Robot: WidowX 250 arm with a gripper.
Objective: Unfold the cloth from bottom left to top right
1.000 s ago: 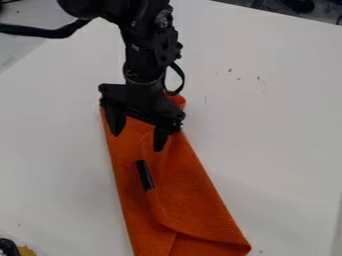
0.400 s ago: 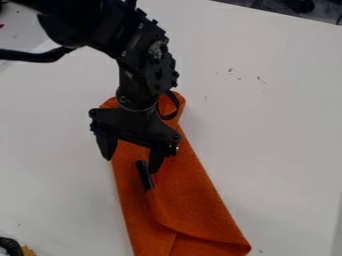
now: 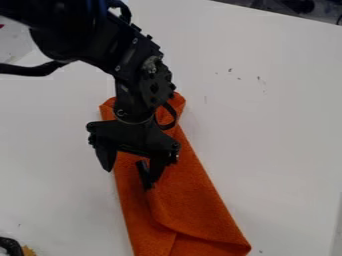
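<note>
My gripper (image 3: 131,175) hangs over the upper left part of the orange cloth (image 3: 194,205), open, with a wide gap between its two fingers. The left fingertip is at the cloth's left edge; the right one overlaps the small dark strip on the cloth. Whether the fingers touch the cloth I cannot tell. Folded into a long, narrow shape, the cloth runs from upper left down to the bottom edge, with a fold line across its lower part. The arm hides some of its upper end.
A black object (image 3: 10,246) with a yellowish piece (image 3: 27,251) beside it sits in the bottom left corner. Small dark specks mark the white table (image 3: 280,135) at the upper right. Dark items lie beyond the table's far edge.
The gripper has come down the view and a little to the left, from the cloth's upper end to beside the dark strip, staying open. The cloth looks unmoved.
</note>
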